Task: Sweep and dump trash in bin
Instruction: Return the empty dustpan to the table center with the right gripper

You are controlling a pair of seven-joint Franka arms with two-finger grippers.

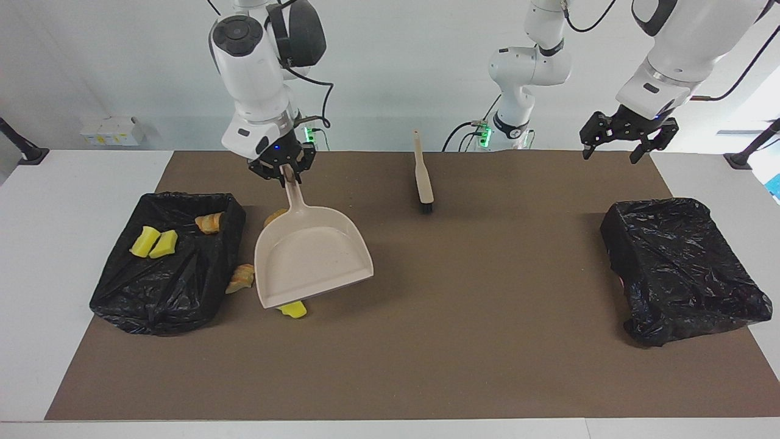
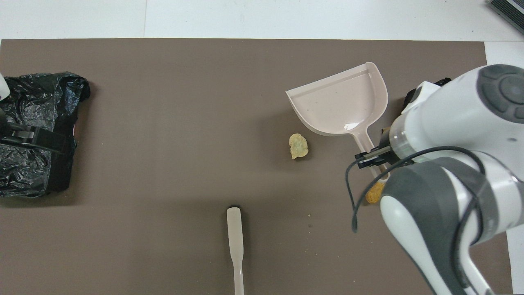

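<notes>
Looking across the counter [image 1: 390,378], we see two black-lined bins, one at each end. The bin [image 1: 167,271] at the right arm's end holds two yellow wedges [image 1: 154,242] and an orange lump [image 1: 209,222]. The other bin [image 1: 682,268] sits under the left gripper [image 1: 620,141], whose fingers are spread wide and hold nothing.

Next, the dustpan [image 1: 311,259]: the right gripper [image 1: 286,174] has its fingers clamped on the handle and holds the pan over the mat beside the first bin, its open edge tilted toward the counter's middle. The brush [image 1: 422,177] lies alone, nearer the robots.

Loose trash on the mat: a tan lump [image 2: 298,146] just off the pan's lip, a brown piece [image 1: 241,277] against the bin, a yellow wedge [image 1: 294,310] peeking from under the pan, and an orange-brown piece [image 2: 373,196] by the handle.
</notes>
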